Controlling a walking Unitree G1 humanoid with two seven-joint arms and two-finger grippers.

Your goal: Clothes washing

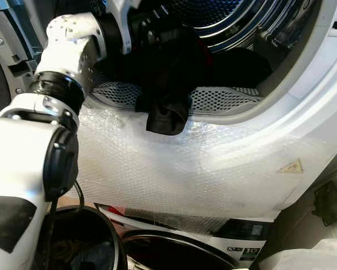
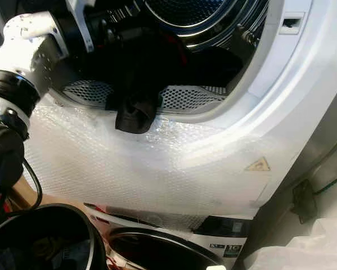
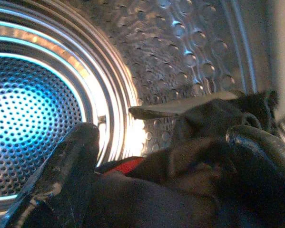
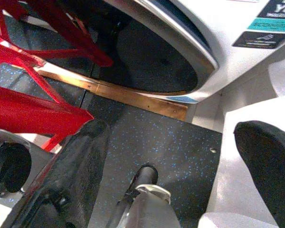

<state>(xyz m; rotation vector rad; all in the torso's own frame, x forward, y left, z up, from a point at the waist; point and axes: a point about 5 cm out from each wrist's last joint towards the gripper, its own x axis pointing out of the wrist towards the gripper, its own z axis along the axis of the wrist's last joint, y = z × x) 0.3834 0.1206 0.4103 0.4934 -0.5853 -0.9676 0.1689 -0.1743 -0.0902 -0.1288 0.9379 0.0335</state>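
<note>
My left arm (image 1: 72,39) reaches through the machine's round opening into the steel drum (image 1: 224,17). Its gripper (image 3: 163,142) is open inside the drum, and a heap of dark clothes (image 3: 199,156) lies between and under the fingers (image 3: 71,171). A bit of red cloth (image 3: 125,165) peeks out from the heap. One black garment (image 1: 167,112) hangs out over the perforated lip (image 1: 224,100) of the opening. My right gripper (image 4: 171,135) hangs open above the dark speckled floor (image 4: 156,137) and holds nothing.
Bubble wrap (image 1: 185,163) covers the upper machine's white front. A second machine's round door (image 1: 174,253) sits below, with a black round container (image 1: 89,236) to its left. A red frame (image 4: 33,109) stands on the floor. White plastic (image 1: 320,256) lies at the lower right.
</note>
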